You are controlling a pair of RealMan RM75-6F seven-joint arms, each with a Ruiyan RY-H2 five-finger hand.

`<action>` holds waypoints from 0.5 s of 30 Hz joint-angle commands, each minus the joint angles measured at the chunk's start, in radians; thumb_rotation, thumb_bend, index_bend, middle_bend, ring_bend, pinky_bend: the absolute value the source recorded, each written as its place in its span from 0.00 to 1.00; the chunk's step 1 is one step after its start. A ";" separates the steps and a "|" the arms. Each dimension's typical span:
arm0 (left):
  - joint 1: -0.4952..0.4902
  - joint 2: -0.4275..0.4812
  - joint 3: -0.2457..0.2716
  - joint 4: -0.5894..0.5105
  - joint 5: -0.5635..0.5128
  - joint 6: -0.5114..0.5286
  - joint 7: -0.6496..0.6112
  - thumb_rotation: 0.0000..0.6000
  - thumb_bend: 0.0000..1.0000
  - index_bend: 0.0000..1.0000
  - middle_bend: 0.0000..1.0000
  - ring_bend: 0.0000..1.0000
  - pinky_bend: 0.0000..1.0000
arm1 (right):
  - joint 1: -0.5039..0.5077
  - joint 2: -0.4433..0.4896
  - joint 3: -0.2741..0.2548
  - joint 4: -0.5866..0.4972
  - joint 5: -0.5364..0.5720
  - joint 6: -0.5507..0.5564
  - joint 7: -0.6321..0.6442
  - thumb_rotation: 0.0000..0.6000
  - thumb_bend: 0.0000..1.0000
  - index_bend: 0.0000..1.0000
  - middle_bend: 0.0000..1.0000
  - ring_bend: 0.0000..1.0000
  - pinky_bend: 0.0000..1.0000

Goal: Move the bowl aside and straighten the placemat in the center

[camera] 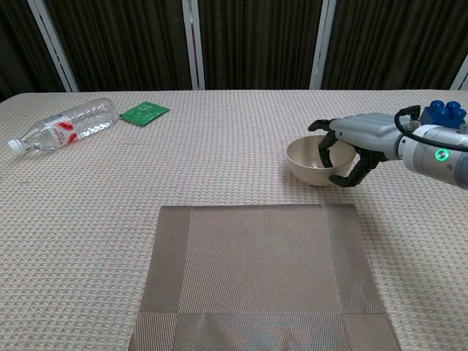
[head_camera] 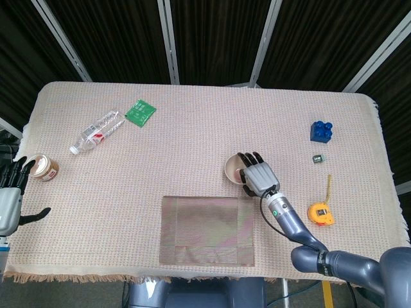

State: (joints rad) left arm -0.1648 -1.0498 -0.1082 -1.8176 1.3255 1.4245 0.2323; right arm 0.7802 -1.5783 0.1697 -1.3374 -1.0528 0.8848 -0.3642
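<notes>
The right hand (camera: 356, 146) grips the bowl (camera: 311, 162) by its rim: the fingers (camera: 326, 146) hook over the near-right edge into the inside, and the thumb presses the outer wall below them. In the head view the same hand (head_camera: 259, 173) covers the right part of the bowl (head_camera: 235, 168). The bowl sits just beyond the far right corner of the placemat (camera: 259, 278), apart from it. The placemat (head_camera: 207, 230) lies flat on the woven tablecloth (head_camera: 192, 128), on the near side of the fingers.

The left hand (head_camera: 10, 196) is at the table's left edge, fingers spread and holding nothing. A small round tin (head_camera: 43, 167) lies just beyond its fingertips.

Well left of the bowl lie a plastic bottle (camera: 64, 123) and a green packet (camera: 144, 112). To the right of the right hand are a blue block (head_camera: 322, 130) and a yellow tape measure (head_camera: 321, 212).
</notes>
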 commanded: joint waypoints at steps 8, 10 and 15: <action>-0.005 0.000 0.003 0.001 -0.013 -0.019 -0.002 1.00 0.00 0.00 0.00 0.00 0.00 | -0.082 0.168 0.047 -0.085 -0.066 0.094 0.160 1.00 0.41 0.65 0.03 0.00 0.00; -0.005 0.001 0.005 -0.001 -0.010 -0.020 -0.003 1.00 0.00 0.00 0.00 0.00 0.00 | -0.124 0.231 0.039 -0.095 -0.081 0.115 0.218 1.00 0.42 0.65 0.04 0.00 0.00; -0.004 0.002 0.010 -0.006 0.002 -0.017 -0.005 1.00 0.00 0.00 0.00 0.00 0.00 | -0.197 0.305 0.012 -0.046 -0.114 0.146 0.320 1.00 0.43 0.65 0.04 0.00 0.00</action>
State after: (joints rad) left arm -0.1693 -1.0482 -0.0993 -1.8216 1.3245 1.4065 0.2281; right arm 0.6231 -1.3031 0.1969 -1.4117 -1.1510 1.0083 -0.0862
